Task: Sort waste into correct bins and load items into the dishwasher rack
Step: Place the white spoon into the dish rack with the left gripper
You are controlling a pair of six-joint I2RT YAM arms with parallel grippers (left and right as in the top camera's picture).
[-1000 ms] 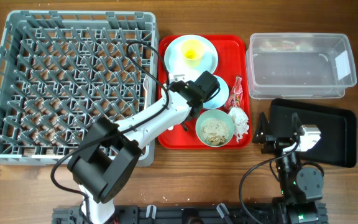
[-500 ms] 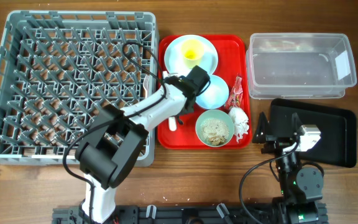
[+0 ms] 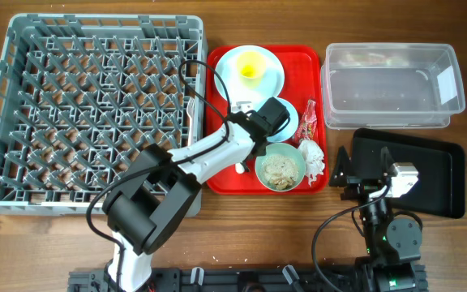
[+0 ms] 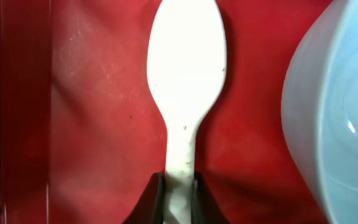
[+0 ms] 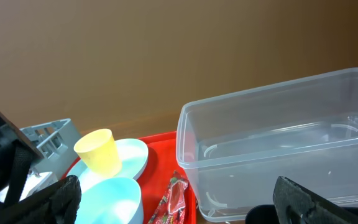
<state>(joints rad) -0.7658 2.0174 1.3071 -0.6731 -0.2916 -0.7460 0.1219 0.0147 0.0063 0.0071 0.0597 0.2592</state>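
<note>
Progress: early.
- Rack (image 3: 104, 28) is holding the fork.
- Tub (image 3: 452, 101) is looking empty, and the bare part of the black tray (image 3: 444, 174) is showing no waste.
- Everything else is sitting on the red tray (image 3: 221, 177): the plate (image 3: 229, 77) with the cup (image 3: 251, 69) on it, the blue bowl (image 4: 334, 118), and the green bowl (image 3: 259, 166) with scraps (image 3: 280, 169) in it.
- Wrapper (image 3: 309, 122) and tissue (image 3: 313, 156) are lying along the tray's right edge.
- Fork: standing in the rack, at its right edge.
- All other sorting and loading is remaining, by my reading.

Step in hand: spoon pickup.
- Left gripper (image 4: 179, 193) is pinching the spoon (image 4: 185, 81) at its handle, jaws closed tight on the narrow neck.
- Spoon is lying flat on the red tray, not yet lifted as far as the wrist view is showing.
- It is sitting just beside the blue bowl, with a strip of red between them.

Orientation:
- Long axis is running straight out from the fingers, in line with the gripper.
- Bowl end is pointing away, handle end toward the wrist.
- Overhead, the arm is covering most of it, so I cannot tell its heading on the table.

Right gripper (image 5: 179, 202) is hanging wide apart over the black tray, gripping nothing.
</note>
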